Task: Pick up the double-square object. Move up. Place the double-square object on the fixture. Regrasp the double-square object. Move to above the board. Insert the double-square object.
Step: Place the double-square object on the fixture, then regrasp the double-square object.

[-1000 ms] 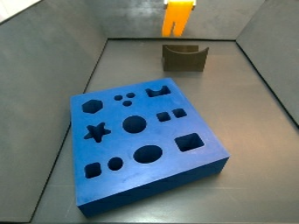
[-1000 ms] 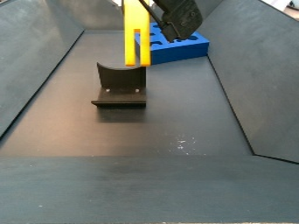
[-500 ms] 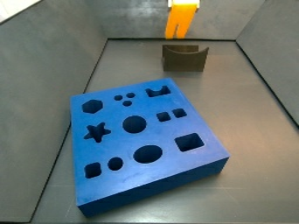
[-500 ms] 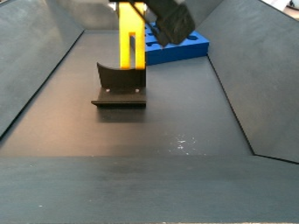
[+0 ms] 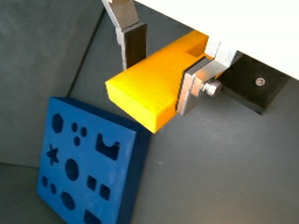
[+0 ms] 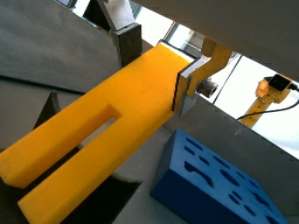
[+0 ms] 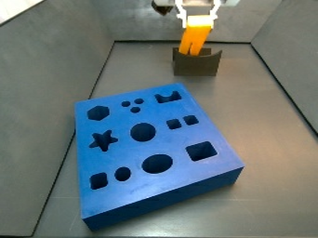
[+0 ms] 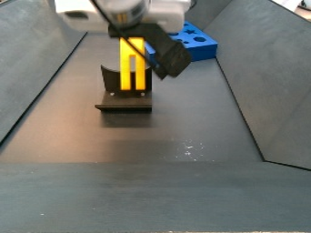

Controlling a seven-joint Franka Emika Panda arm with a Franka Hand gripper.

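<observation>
Dark grey floor (image 7: pixel 267 139), blue board (image 7: pixel 155 149) lying flat, fixture (image 8: pixel 125 94) standing apart, pincer (image 7: pixel 196 20) above fixture

yellow-orange double-square object (image 5: pixel 156 81), blue board (image 7: pixel 154 151), dark grey fixture (image 7: pixel 196 61), silver-and-dark pincer (image 5: pixel 163 66).

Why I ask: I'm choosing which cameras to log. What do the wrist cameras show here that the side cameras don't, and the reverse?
Only the wrist views: the silver fingers with dark pads pressed on the yellow bar near its top, seen close.
Only the side views: the bar standing upright with its lower end down at the fixture; whether it touches cannot be told.
Both: the tool shut on the bar, and the blue board with its cut-outs.
</observation>
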